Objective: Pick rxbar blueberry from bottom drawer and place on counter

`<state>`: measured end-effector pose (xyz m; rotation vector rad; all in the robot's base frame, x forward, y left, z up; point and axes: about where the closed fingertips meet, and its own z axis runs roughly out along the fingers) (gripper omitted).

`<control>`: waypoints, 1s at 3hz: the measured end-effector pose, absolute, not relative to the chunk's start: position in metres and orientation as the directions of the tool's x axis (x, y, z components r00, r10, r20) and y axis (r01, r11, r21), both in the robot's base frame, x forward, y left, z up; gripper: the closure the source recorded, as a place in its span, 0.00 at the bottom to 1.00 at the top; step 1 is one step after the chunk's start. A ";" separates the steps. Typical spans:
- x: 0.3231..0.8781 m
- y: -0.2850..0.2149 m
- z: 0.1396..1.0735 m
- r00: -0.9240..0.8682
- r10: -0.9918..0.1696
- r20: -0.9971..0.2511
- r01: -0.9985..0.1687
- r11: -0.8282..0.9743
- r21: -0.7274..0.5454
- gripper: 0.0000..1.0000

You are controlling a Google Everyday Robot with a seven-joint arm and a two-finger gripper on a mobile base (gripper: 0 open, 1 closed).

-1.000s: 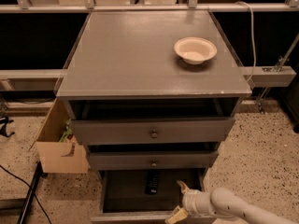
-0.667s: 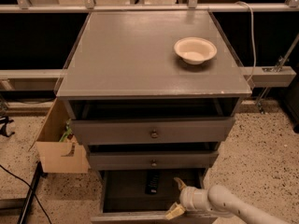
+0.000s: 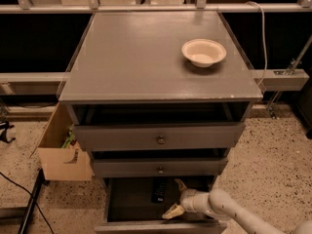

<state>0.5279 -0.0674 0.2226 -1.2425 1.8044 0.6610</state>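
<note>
You see the open bottom drawer [image 3: 127,206] holding the rxbar blueberry [image 3: 159,191], which lies flat on the dark floor toward the far wall. Your gripper [image 3: 176,198] hangs inside the same drawer, just right of the bar, its fingers spread wide and gripping nothing. Two upper drawers [image 3: 122,138] stand partly pulled out. On the counter [image 3: 141,57], a cream bowl [image 3: 204,51] rests at far right. A cardboard box [image 3: 61,155] stands on the speckled floor [image 3: 278,145] to the left.

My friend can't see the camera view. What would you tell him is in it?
The gripper, open, reaches into the pulled-out bottom drawer, close beside the dark rxbar. Above, a cream bowl sits on the grey counter.
</note>
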 end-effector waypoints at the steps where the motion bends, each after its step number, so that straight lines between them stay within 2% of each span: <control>1: 0.561 -0.033 0.189 -0.155 -0.510 -0.846 -0.911 0.405 -0.077 0.00; 3: 0.568 -0.029 0.175 -0.128 -0.497 -0.858 -0.918 0.387 -0.087 0.00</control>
